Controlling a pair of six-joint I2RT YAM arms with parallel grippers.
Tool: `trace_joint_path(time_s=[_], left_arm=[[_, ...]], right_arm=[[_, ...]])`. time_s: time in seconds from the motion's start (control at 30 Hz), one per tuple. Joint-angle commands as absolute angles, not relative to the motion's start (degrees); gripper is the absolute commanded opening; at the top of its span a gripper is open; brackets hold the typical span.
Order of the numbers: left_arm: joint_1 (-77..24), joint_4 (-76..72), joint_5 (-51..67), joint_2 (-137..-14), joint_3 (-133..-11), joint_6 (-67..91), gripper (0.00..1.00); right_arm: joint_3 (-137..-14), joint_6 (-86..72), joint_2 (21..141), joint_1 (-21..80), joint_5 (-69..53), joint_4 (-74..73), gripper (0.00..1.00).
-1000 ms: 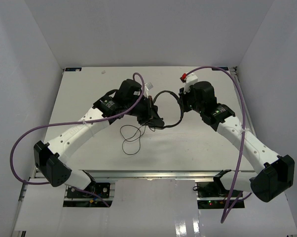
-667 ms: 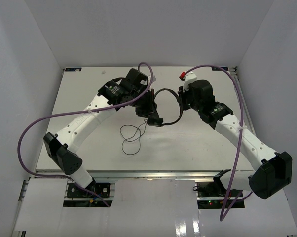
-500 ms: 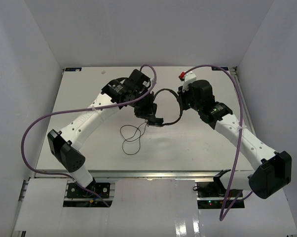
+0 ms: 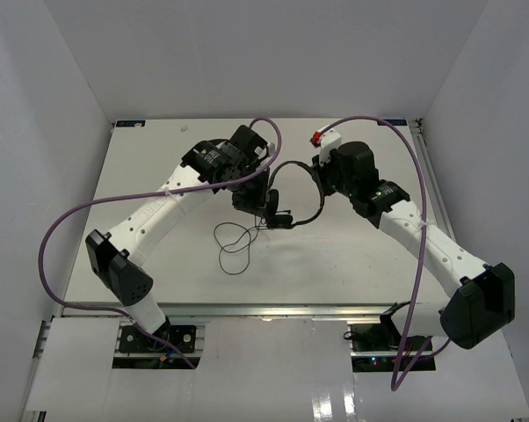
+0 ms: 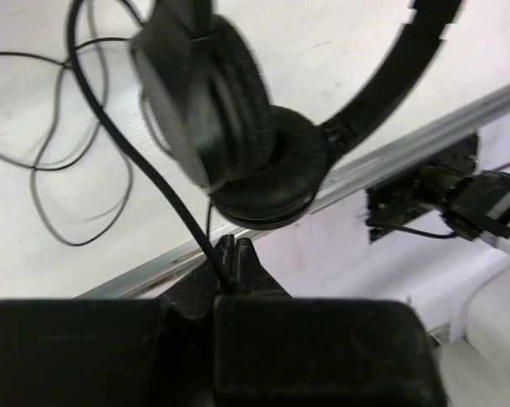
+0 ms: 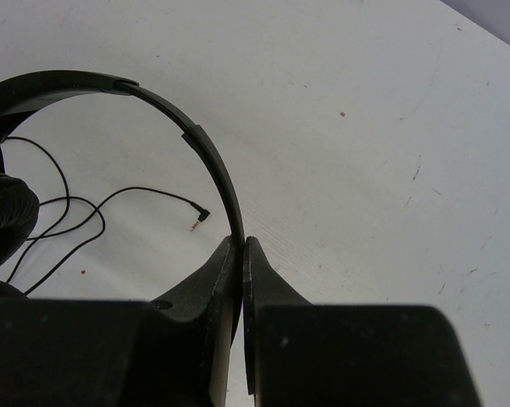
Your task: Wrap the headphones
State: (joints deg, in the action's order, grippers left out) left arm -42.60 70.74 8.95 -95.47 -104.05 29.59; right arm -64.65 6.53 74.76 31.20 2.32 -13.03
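White tabletop (image 4: 361, 255) lying under lifted headphones (image 4: 321, 199), hanging mid-table between arms. Right gripper (image 6: 241, 254) pinching headband (image 6: 206, 153); left gripper (image 5: 235, 254) pinching cord (image 5: 153, 178) just below earcups (image 5: 238, 127). Slack cord loops (image 4: 234, 239) trailing near-left of earcups, nearer left arm; winding likely falling to it.

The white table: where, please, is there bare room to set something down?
Bare: the near stretch between the thin black cord loops and the right arm; the far left corner. Crowded: centre, around the small black headphones.
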Motion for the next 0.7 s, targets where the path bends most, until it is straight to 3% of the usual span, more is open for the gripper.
trace_joint_path(time_s=[0.0, 0.27, 0.4, 0.67], left_arm=[[-42.7, 63.7, 17.5, -93.1, -102.3, 32.0, 0.03], [-42.8, 43.3, 28.4, -89.6, -92.0, 44.4, 0.02], [-42.7, 37.3, 28.3, -88.3, -89.0, 48.7, 0.02], [-45.4, 32.1, 23.2, -84.8, -83.9, 50.2, 0.2]], right_arm=[[-68.3, 2.9, 75.8, 31.4, 1.9, -8.1, 0.08], [-67.2, -1.6, 76.4, 31.4, 2.4, -7.4, 0.08], [-66.9, -2.6, 75.5, 31.4, 2.7, -7.4, 0.08], [-67.1, -4.7, 73.8, 30.4, 3.3, -7.5, 0.08]])
